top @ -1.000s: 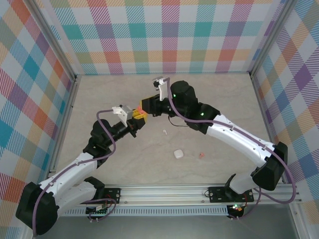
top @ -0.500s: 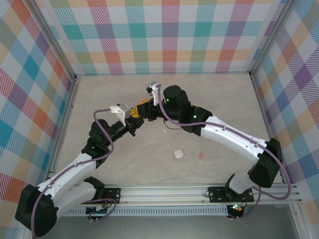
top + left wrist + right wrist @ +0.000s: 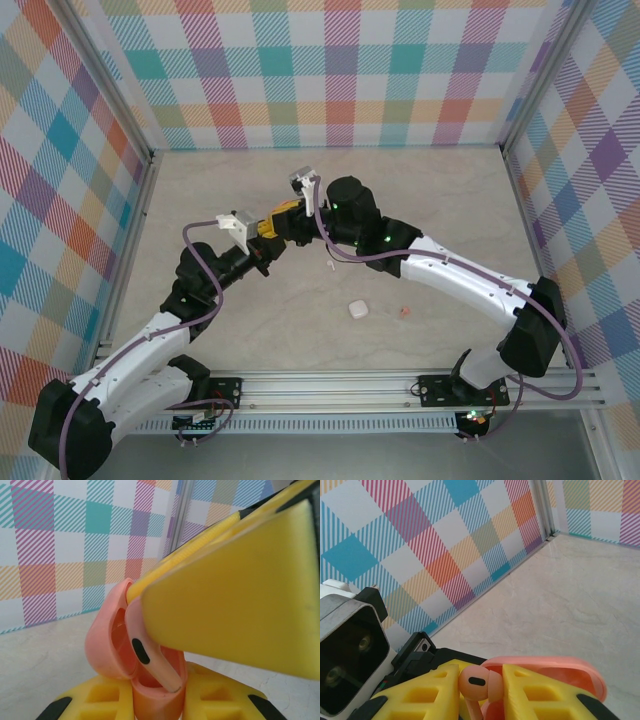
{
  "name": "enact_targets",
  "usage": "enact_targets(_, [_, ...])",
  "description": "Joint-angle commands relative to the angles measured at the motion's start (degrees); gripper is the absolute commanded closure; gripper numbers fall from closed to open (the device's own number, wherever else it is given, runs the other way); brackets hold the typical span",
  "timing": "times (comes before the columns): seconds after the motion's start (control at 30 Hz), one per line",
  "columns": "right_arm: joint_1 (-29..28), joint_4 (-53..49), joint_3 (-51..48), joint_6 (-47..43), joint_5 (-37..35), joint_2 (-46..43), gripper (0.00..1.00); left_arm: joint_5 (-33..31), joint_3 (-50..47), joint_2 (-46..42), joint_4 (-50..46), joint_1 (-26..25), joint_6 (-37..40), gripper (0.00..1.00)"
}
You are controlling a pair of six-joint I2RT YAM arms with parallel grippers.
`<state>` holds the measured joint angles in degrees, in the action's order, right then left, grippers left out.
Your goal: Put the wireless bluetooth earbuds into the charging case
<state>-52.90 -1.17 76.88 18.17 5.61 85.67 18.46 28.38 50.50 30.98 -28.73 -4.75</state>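
1. The left gripper point(image 3: 266, 230) is raised above the table's middle. Its yellow fingers are closed narrow on the base of the salmon-pink charging case point(image 3: 107, 640), which it holds upright with the lid hinged open.
2. Over that open case, in the left wrist view, the pink earbud point(image 3: 145, 652) stands tilted. Its stem tip is still in view at the near rim while its bulb is above the rim, so it is not yet in a socket.
3. The right gripper point(image 3: 479, 690) meets the left one nose to nose. Its fingers pinch the pink earbud by the bulb, with the stem pointing down between them toward the case.
4. Judged step: this is the lining up of this bud over the open case, its stem not yet in the socket.
5. The next move seems to call for bringing the stem in line with the socket and pressing gently straight down. The fingers should part only once the bulb sits flush, and the left grip has to hold the case steady against that push.
6. Further right on the table point(image 3: 450, 190) lies a loose white earbud point(image 3: 329, 266), then a white case point(image 3: 357, 309), then a loose pink earbud point(image 3: 404, 312). All are well apart from the grippers and waiting their turn.
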Motion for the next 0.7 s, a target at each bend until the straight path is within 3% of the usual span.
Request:
enact_targets(0.0, [0.4, 2.3, -1.6, -2.0, -1.0, -1.2, 0.73, 3.2, 0.3, -2.0, 4.6, -0.4, -1.0, 0.92])
enact_targets(0.3, [0.7, 6.4, -4.6, -2.0, -0.4, -2.6, 0.73, 5.4, -0.5, -2.7, 6.9, -0.5, -1.7, 0.92])
enact_targets(0.67, [0.7, 12.4, -9.8, -1.6, 4.0, -5.3, 0.7, 1.9, 0.6, -2.8, 8.1, -0.5, -5.1, 0.92])
